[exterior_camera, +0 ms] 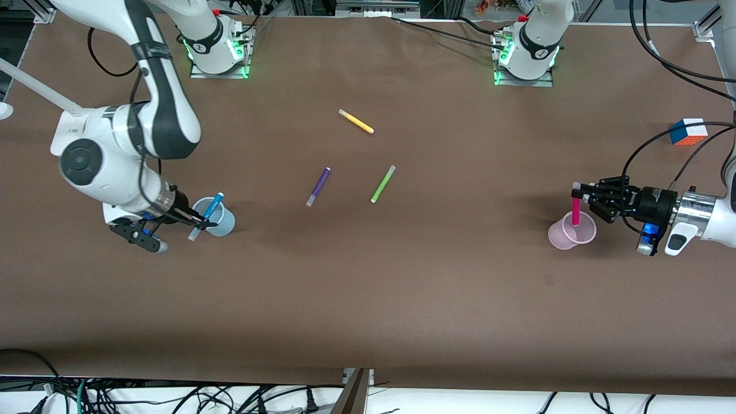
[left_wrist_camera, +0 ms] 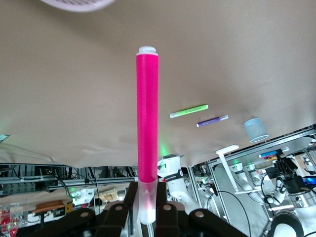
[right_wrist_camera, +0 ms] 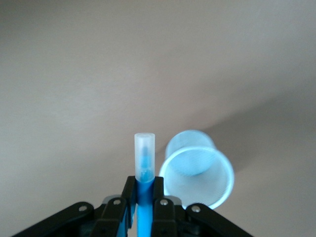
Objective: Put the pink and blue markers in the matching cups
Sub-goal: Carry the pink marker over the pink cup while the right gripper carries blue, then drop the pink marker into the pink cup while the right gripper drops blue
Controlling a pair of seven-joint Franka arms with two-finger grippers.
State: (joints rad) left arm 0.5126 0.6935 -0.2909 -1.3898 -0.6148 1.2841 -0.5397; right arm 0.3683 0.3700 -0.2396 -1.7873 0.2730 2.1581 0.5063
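Observation:
My right gripper [exterior_camera: 198,220] is shut on the blue marker [exterior_camera: 207,214] and holds it tilted, right beside the pale blue cup [exterior_camera: 217,217]. In the right wrist view the gripper [right_wrist_camera: 144,182] grips the blue barrel [right_wrist_camera: 144,197]. The greyish cap sticks out next to the cup [right_wrist_camera: 197,170], not in it. My left gripper [exterior_camera: 577,192] is shut on the pale cap of the pink marker [exterior_camera: 575,214] and holds it upright. Its lower end is at the mouth of the pale pink cup [exterior_camera: 566,237]. In the left wrist view the gripper [left_wrist_camera: 147,190] holds the marker [left_wrist_camera: 147,118]; the cup's rim [left_wrist_camera: 79,4] shows at the edge.
A yellow pen [exterior_camera: 356,121], a purple pen [exterior_camera: 318,186] and a lime-green pen [exterior_camera: 383,183] lie mid-table on the brown cloth. A colour cube [exterior_camera: 687,131] sits near the left arm's end. Both arm bases stand along the table's top edge.

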